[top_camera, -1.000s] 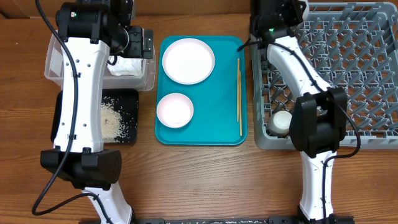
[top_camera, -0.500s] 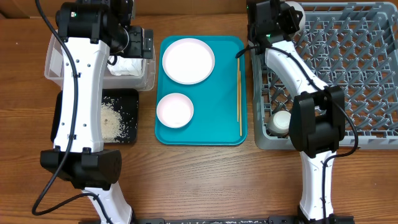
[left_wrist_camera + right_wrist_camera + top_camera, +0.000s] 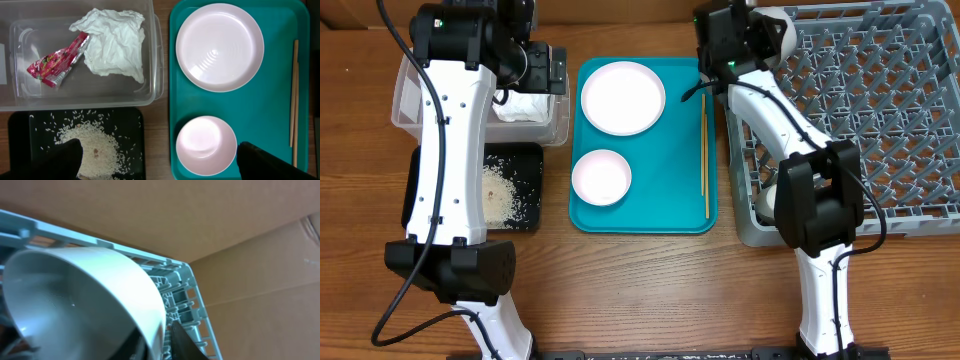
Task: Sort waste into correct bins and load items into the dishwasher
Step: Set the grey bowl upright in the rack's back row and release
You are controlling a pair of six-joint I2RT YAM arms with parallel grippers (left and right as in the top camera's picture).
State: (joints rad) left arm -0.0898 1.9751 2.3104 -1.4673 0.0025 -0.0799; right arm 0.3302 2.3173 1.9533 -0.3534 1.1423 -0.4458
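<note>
My right gripper (image 3: pixel 745 35) is opening at the rim of a white bowl (image 3: pixel 85 295), which is tilted at the far left corner of the grey dish rack (image 3: pixel 880 110). My left gripper (image 3: pixel 160 155) is open and empty, high above the clear tub (image 3: pixel 80 102). The tub holds the crumpled napkin (image 3: pixel 117 42) and the red wrapper (image 3: pixel 55 62). Rice (image 3: pixel 95 142) lies on the black tray (image 3: pixel 22 135). The large plate (image 3: pixel 220 47), a small white dish (image 3: pixel 206 146) and the chopsticks (image 3: pixel 294 100) lie on the teal tray (image 3: pixel 270 115).
A small white cup (image 3: pixel 770 197) sits in the rack's near left corner, partly hidden by my right arm. Brown cardboard walls stand behind the table. The rack's corner (image 3: pixel 185 295) is right beside the bowl.
My right gripper has swung left with the bowl, toward the rack's far left corner. The rack now sits slightly turned. The left arm has not moved.
</note>
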